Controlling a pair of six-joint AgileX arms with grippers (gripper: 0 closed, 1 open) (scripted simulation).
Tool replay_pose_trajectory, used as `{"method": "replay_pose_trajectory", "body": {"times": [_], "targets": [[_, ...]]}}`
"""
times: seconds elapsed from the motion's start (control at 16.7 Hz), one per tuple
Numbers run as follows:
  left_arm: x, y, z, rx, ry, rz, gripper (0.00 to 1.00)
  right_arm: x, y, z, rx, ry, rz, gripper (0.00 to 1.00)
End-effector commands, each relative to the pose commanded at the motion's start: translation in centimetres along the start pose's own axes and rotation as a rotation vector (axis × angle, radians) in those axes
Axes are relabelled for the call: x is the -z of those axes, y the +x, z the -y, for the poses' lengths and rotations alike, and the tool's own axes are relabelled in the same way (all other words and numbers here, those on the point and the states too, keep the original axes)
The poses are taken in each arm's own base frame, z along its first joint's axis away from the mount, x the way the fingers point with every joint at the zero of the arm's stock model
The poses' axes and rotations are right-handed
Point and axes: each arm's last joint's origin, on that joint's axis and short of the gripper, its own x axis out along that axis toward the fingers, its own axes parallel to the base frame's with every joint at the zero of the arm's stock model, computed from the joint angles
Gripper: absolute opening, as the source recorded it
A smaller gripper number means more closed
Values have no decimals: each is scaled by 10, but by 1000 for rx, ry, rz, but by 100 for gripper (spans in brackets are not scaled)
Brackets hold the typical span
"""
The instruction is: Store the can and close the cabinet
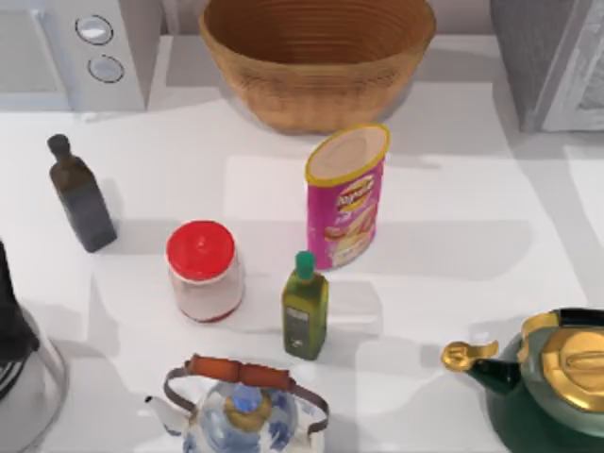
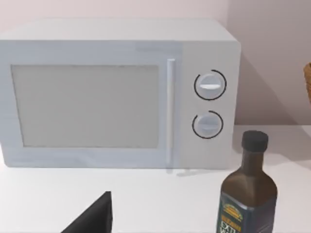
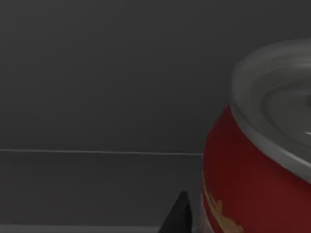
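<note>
A red can with a silver top stands very close in the right wrist view, inside a dark grey space with a plain back wall. A dark part of my right gripper shows just beside the can; I cannot tell whether it touches it. The grey cabinet stands at the table's back right corner. My left arm is parked at the table's left edge, and a dark part of its gripper faces the microwave.
A wicker basket sits at the back middle and a white microwave at the back left. On the table stand a dark bottle, a red-lidded jar, a pink chips tube, an olive oil bottle, a glass teapot and a green kettle.
</note>
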Motion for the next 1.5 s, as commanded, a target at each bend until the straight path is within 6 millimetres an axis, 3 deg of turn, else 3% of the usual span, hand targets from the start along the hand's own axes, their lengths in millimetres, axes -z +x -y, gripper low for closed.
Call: {"method": "replay_pose_trajectory", "body": {"times": [0.24, 0.42, 0.9, 1.5], "targets": [[0, 0, 0, 0, 0, 0, 100, -22, 34, 2, -3, 14, 60, 0], [0, 0, 0, 0, 0, 0, 100, -25, 53, 4, -12, 28, 86, 0], [0, 0, 0, 0, 0, 0, 100, -24, 63, 4, -22, 38, 99, 0], [0, 0, 0, 0, 0, 0, 100, -24, 63, 4, -22, 38, 99, 75]]}}
